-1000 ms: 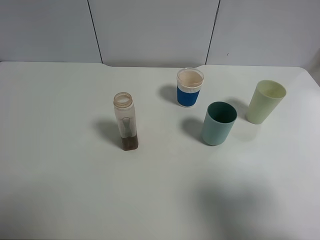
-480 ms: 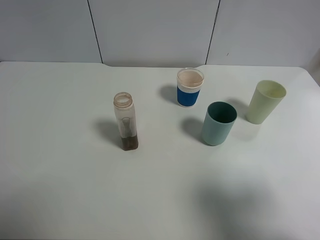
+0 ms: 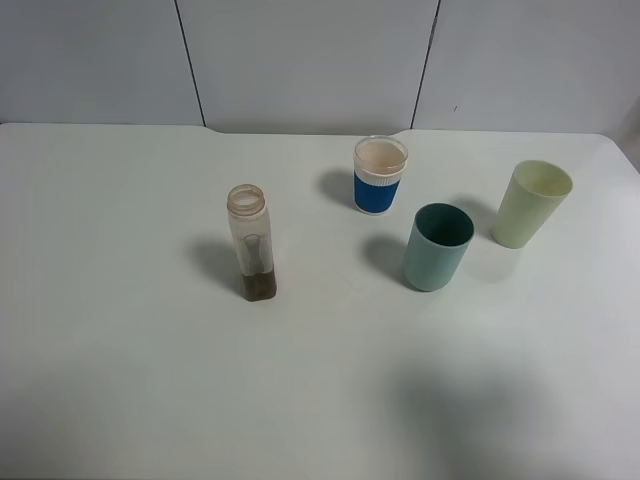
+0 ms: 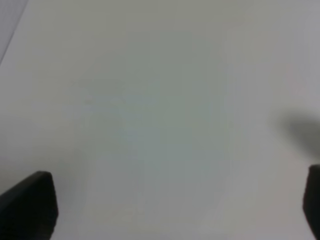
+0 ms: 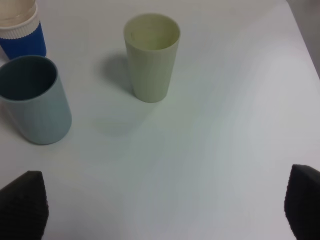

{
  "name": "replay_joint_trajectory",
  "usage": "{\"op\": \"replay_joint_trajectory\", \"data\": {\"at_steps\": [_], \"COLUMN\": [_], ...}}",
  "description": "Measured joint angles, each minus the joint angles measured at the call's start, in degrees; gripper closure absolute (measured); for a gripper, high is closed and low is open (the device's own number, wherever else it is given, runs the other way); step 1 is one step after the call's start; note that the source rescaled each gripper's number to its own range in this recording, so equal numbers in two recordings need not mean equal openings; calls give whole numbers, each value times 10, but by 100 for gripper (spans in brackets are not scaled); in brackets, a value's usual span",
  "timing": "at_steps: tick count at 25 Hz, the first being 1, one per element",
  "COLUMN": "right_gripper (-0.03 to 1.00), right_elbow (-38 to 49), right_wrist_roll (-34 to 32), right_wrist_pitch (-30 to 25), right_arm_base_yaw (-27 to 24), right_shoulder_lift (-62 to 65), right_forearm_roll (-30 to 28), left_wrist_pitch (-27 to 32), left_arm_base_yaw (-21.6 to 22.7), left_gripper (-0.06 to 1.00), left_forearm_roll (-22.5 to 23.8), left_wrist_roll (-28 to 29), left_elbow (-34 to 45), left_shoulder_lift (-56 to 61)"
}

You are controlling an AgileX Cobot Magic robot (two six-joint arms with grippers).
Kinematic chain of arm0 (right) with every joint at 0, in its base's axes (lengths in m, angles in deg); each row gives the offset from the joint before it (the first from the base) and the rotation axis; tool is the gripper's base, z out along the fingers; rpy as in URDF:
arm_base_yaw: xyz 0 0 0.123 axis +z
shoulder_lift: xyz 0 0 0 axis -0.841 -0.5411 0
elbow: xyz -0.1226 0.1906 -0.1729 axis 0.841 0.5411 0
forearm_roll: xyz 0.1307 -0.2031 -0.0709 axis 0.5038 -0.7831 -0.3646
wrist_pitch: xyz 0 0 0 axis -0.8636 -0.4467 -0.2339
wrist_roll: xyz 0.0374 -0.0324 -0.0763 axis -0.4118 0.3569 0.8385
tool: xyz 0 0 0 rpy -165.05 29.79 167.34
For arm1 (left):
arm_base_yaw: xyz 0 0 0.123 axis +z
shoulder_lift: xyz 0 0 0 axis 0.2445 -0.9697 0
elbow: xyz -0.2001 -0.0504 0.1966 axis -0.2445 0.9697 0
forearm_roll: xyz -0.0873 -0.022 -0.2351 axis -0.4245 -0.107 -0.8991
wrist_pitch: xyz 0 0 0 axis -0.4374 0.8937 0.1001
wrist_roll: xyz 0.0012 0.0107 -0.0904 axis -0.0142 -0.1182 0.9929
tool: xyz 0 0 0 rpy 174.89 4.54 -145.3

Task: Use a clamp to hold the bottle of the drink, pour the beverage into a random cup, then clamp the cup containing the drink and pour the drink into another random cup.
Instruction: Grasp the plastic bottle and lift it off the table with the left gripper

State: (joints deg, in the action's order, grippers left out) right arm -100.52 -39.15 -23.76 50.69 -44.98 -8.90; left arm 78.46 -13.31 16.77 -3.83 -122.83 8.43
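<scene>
Nearest the camera, the left tool (image 4: pixel 170 205) hangs over bare desk (image 3: pixel 150 380) with its jaws spread wide. Its dark fingertips (image 4: pixel 30 205) sit at opposite edges of the left wrist view, with nothing between them. The right tool (image 5: pixel 162 202) is open less wide and grips nothing. Neither tool shows in the high view.

Farther in, the bottle (image 3: pixel 252 245) stands upright and uncapped on the desk, well apart from both tools. It is clear, with a shallow layer of brown drink (image 3: pixel 258 286) at its bottom. The teal cup (image 3: pixel 437 247) stands to the right of the bottle at about the same depth, mouth up. The pale green cup (image 3: pixel 531 204) is farther right of the bottle and a little behind it, near the teal cup but not touching it. The blue-banded cup (image 3: pixel 380 175) with a white rim is behind and to the right of the bottle, the deepest of the three. I cannot tell whether any cup holds liquid. Grey wall panels (image 3: pixel 300 60) rise behind the desk.
</scene>
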Motion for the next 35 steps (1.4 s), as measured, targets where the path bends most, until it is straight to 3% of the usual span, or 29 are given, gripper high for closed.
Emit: {"op": "replay_joint_trajectory", "data": {"at_steps": [10,15,21,25,30,35], "right_gripper": [16,16,16,16,16,16], "right_elbow": [0,0,0,0,0,0], "right_wrist_roll": [0,0,0,0,0,0], "right_wrist_pitch": [0,0,0,0,0,0], "right_arm_base_yaw": [0,0,0,0,0,0], "right_shoulder_lift": [0,0,0,0,0,0], "right_forearm_roll": [0,0,0,0,0,0], "left_wrist_pitch": [1,30,42,26,-43,-131], "left_arm_base_yaw": [0,-8,-91,-158,-225,-273], "left_gripper": [-6,-6,-6,-6,-6,-6], "left_forearm_roll": [-87,-97,-97,-97,-108,-172], "left_wrist_roll": [-129,-183,-192,-163,-123,-112], "left_elbow": [-30,-30,-30,-30,-15,58], "left_shoulder_lift": [-199,-270,-327,-358,-388,-392]}}
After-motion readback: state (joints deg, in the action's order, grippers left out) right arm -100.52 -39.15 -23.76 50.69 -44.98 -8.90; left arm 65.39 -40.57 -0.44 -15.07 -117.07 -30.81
